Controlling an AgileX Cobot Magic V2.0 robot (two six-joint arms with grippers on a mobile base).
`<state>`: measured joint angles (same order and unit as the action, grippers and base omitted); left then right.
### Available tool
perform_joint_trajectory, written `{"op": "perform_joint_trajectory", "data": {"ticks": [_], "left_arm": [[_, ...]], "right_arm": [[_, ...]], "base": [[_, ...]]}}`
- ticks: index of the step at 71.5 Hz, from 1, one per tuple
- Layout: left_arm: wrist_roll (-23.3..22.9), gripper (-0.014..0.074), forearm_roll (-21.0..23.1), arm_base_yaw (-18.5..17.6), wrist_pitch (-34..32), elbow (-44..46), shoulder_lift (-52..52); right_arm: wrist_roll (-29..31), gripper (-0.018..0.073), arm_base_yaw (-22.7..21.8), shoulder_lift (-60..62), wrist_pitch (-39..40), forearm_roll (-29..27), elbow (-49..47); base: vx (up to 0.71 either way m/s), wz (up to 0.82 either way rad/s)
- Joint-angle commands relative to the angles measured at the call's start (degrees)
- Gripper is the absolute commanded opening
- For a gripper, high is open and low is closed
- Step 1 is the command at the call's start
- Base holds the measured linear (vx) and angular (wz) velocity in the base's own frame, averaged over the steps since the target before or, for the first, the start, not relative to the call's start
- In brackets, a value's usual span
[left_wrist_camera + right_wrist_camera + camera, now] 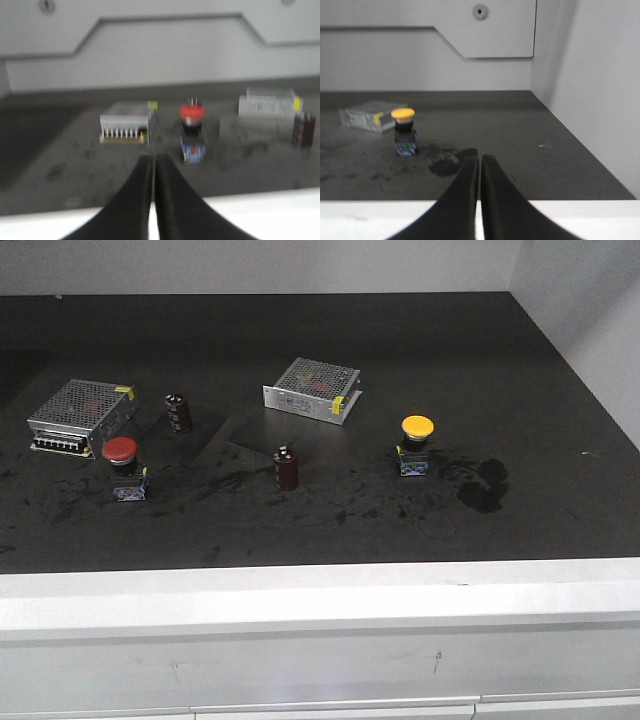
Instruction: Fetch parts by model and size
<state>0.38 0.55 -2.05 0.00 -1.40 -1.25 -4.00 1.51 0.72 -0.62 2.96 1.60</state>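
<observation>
Two silver perforated boxes lie flat on the black mat (420, 340). The left box (80, 417) has a terminal strip along its near edge. The middle box (312, 387) sits further back, with a yellow tab at its corner. One dark brown capacitor (179, 412) stands upright just right of the left box, and a second capacitor (286, 468) stands nearer the front. A dark smudge (485, 485) stains the mat toward the right. A white ledge (320, 600) runs along the front.
</observation>
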Motion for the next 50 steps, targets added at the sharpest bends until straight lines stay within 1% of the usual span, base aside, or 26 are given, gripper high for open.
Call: {"op": "perform_joint_trajectory", "data": {"ticks": [1,5,8,12,20,25,29,33,39,44,50], "left_arm": [[0.19,-0.0006,0.36,-0.15,-15.26,1.28,-0.17],[0.19,-0.0006,1.97,-0.15,-18.3,2.86,0.69],[0.19,-0.0006,4.56,-0.15,-18.14,5.29,2.62],[0.19,-0.0006,6.31,-0.15,-16.86,8.82,5.96],[0.31,-0.0006,6.34,-0.15,-13.62,17.64,15.1],[0.31,-0.0006,6.34,-0.15,-10.01,23.76,20.9],[0.31,-0.0006,6.16,-0.15,-5.56,29.01,25.72],[0.31,-0.0006,5.97,-0.15,-0.34,32.96,29.17],[0.31,-0.0006,5.97,-0.15,6.2,36.74,34.54],[0.31,-0.0006,6.03,-0.15,8.79,37.58,37.57],[0.31,-0.0006,6.03,-0.15,9.27,37.58,40.01]], "right_arm": [[-1.5,-0.001,0.09,0.44,6.65,-0.44,-1.69],[-0.96,-0.001,0.09,-0.01,10.06,0.27,-2.93],[-1.47,-0.001,0.09,-1.11,11.56,0.26,-4.81],[-2.84,-0.001,0.09,-3.0,11.48,0.15,-8.11],[-3.0,-0.001,0.09,-9.72,9.11,0.22,-16.64],[-3.0,-0.001,0.09,-15.41,7.15,0.34,-22.43],[-3.0,-0.001,0.09,-20.23,5.35,0.28,-26.89],[-3.0,-0.001,0.09,-24.99,3.09,0.11,-31.33],[-3.0,-0.001,0.09,-31.25,0.62,-0.24,-35.44],[-3.0,-0.001,0.09,-35.25,-1.22,-0.24,-37.42],[-3.0,-0.001,0.09,-38.8,-1.82,-0.19,-37.7]], "base": [[0.0,0.0],[0.0,0.0],[0.0,-0.01],[0.0,-0.01],[0.0,0.0],[0.0,0.0],[0.0,0.0],[0.0,0.0],[0.0,0.0],[0.0,0.0],[0.0,0.0]]}}
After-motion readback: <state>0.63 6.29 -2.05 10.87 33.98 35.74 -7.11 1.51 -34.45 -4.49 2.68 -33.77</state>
